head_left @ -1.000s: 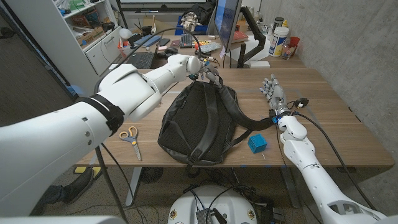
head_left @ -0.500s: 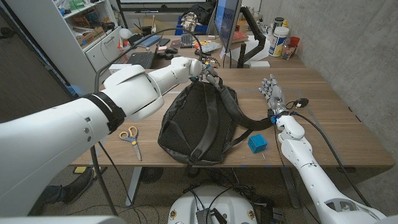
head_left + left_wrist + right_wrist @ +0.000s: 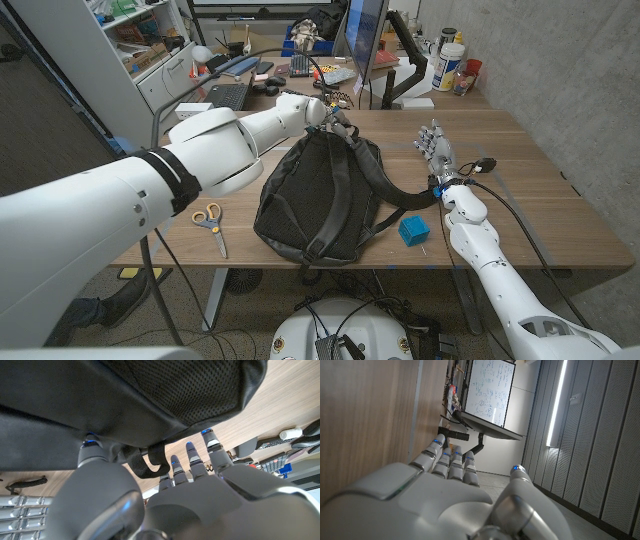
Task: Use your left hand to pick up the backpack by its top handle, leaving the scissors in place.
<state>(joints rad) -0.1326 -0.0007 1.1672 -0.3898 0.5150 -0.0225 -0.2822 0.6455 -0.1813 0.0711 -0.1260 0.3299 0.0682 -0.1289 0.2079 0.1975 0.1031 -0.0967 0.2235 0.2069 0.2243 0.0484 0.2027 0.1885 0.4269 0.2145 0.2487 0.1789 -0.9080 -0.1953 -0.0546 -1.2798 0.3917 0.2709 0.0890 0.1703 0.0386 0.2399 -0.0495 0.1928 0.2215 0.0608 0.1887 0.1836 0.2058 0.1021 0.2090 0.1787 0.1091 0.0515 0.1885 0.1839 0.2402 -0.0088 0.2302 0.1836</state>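
The backpack (image 3: 320, 195) lies straps-up in the middle of the table (image 3: 540, 200), its top end away from the robot; the left hand (image 3: 335, 118) sits at that far end, and in the left wrist view its fingers (image 3: 192, 462) are apart and extended beside the handle (image 3: 150, 457), a dark loop, with nothing clamped yet; the right hand (image 3: 437, 150) hovers above the table to the right, fingers straight and holding nothing; the scissors (image 3: 209, 222) lie well clear on the left, the blue cube (image 3: 413, 231) just beside the bag on the right. The likely slip is the fingers closing on mesh or a strap instead of the loop, so the bag tips or drops on the lift; a trailing strap could also drag the cube. Whether any finger is already through the handle is hard to tell; in the head view the arm hides the hand's underside.
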